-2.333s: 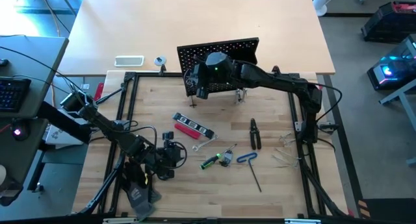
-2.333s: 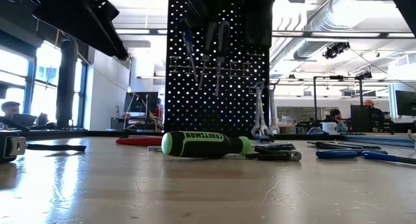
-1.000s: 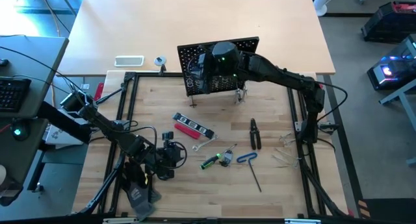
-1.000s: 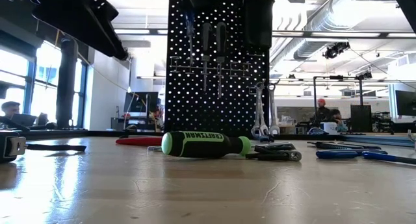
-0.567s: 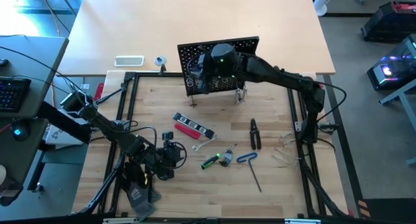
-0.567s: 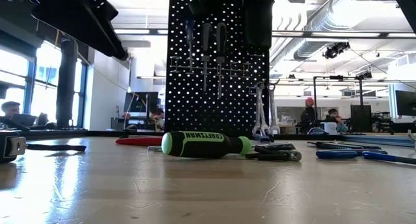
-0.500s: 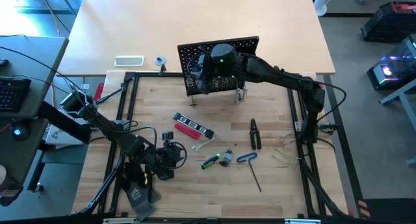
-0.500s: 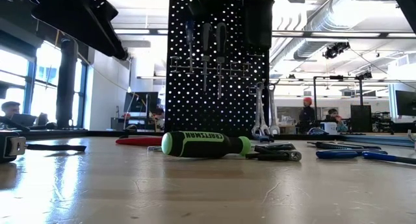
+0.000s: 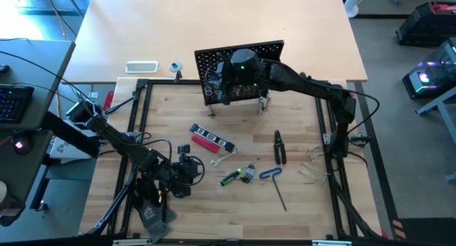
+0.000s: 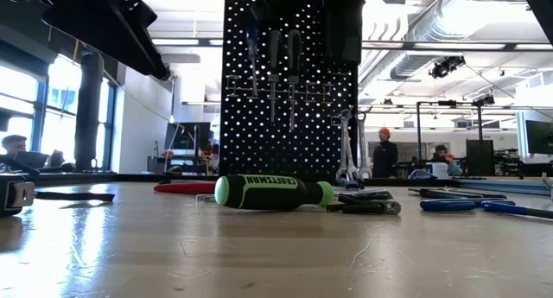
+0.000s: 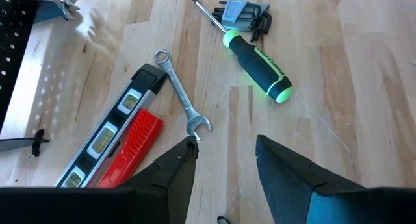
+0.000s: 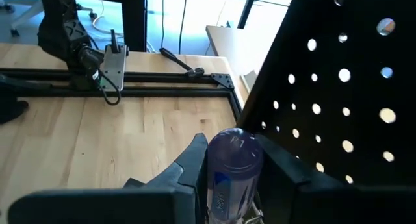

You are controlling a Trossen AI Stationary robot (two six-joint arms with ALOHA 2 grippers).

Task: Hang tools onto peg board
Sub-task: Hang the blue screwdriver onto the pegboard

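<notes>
The black peg board (image 9: 271, 53) (image 10: 294, 134) stands upright at the table's far edge. Two black-handled screwdrivers (image 10: 282, 60) and silver wrenches (image 10: 350, 151) hang on it. My right gripper (image 9: 222, 85) (image 12: 234, 160) is at the board's face, shut on a blue screwdriver (image 10: 252, 60). Near the table's front left, my left gripper (image 9: 191, 167) (image 11: 224, 152) hovers open over bare wood. A green screwdriver (image 9: 231, 177) (image 11: 257, 55), a loose wrench (image 11: 182, 100), a red-black level (image 9: 210, 139), black pliers (image 9: 279, 146) and a blue hex key (image 9: 271, 176) lie flat on the table. My right gripper pinches the blue screwdriver's translucent handle (image 12: 235, 175) between its two fingers (image 12: 195, 160), just below the handle's butt end. The fingers slant down toward the board. The screwdriver stands upright, lifted clear of the table, its shaft (image 10: 252, 82) down at the wire ring row.
A black box bin (image 10: 343, 26) sits at the board's upper right. Black gloves (image 9: 153, 210) lie at the near left edge. A white flat device (image 9: 141, 66) lies beyond the frame at the far left. A folding hex key set (image 11: 244, 16) lies by the green screwdriver.
</notes>
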